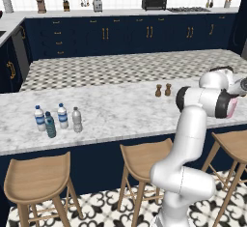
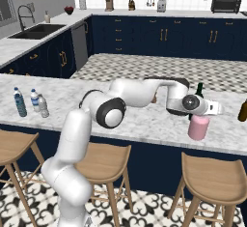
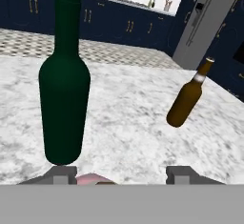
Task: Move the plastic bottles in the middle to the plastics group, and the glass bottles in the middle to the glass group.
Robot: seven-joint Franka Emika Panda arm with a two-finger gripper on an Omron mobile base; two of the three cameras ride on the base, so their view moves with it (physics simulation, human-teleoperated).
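1. Tool (image 2: 205, 116) sits directly over the pink bottle (image 2: 198, 128), whose neck rises between the fingers; long axis upright, base on the surface (image 2: 144, 120).
2. Tool state — jaws parted either side of the neck in the hand view; whether they touch it I cannot tell.
3. Pink bottle stands just beside the dark green wine bottle (image 3: 64, 99), with the amber bottle (image 3: 187, 99) near — so it looks placed in the glass group.
4. Plastic bottles (image 1: 57, 120) stand clustered well apart, at the far left of the surface.
5. Surface: grey-white marble island, wooden stools (image 2: 214, 177) in front; navy cabinets (image 1: 120, 35) behind.
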